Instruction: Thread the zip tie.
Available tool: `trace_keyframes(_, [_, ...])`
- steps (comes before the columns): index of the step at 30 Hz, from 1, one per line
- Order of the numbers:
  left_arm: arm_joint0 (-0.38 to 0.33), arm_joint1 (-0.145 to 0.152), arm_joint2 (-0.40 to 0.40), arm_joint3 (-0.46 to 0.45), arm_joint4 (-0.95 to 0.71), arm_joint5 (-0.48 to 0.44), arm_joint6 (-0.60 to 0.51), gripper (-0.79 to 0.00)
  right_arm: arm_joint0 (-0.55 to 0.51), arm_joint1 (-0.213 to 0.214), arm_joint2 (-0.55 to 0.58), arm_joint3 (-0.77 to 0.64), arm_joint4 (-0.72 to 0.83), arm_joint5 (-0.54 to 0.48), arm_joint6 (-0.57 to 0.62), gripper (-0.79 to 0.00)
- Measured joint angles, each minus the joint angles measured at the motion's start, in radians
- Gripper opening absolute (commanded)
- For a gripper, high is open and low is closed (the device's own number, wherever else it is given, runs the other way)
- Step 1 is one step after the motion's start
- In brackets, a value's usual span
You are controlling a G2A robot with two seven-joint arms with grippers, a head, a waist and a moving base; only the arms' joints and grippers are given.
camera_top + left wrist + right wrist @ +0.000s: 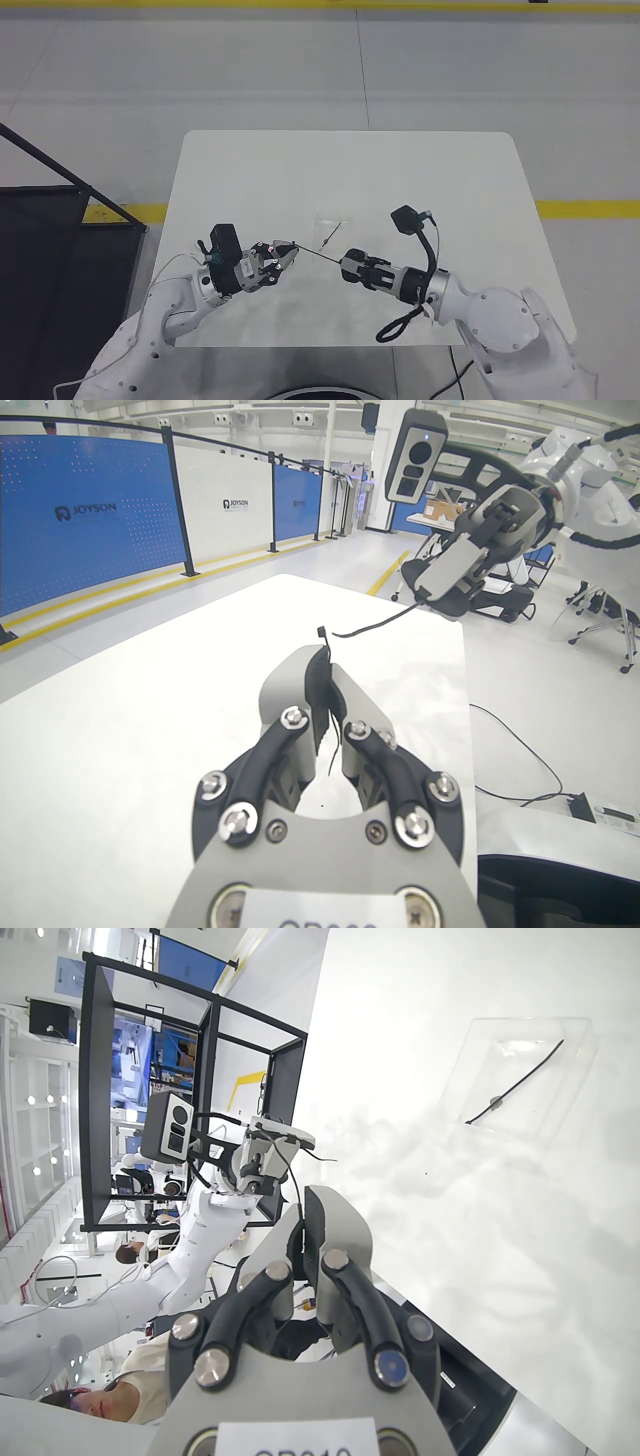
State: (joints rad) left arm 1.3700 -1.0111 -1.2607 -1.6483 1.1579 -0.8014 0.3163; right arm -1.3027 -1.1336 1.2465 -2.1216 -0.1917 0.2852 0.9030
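My left gripper point(287, 251) point(325, 656) is shut on a thin black zip tie point(327, 645). The tie's small square head point(320, 631) pokes out just past the fingertips, and a strap end hangs down between the fingers. Facing it over the table's near side, my right gripper point(346, 263) point(424, 593) point(302, 1202) is shut on a black strap point(375, 625). The strap's free tip point(335, 634) ends right beside the head, apart from it. I cannot tell whether head and strap belong to one tie.
A clear plastic tray point(331, 228) point(565, 1078) holding a spare black zip tie point(515, 1087) lies on the white table point(450, 180), just beyond the grippers. A black frame point(40, 240) stands off the table's left edge.
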Motion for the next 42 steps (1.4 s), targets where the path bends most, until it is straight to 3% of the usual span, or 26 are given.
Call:
trace_keyframes(27, [0.000,0.000,0.000,0.000,0.000,0.001,-0.001,-0.785,0.020,0.009,-0.020,0.007,0.016,0.041,-0.022,-0.785])
trace_keyframes(42, [0.018,-0.006,-0.001,-0.034,0.055,0.084,0.003,-0.785,-0.024,0.021,0.010,-0.029,-0.010,0.017,-0.038,-0.785])
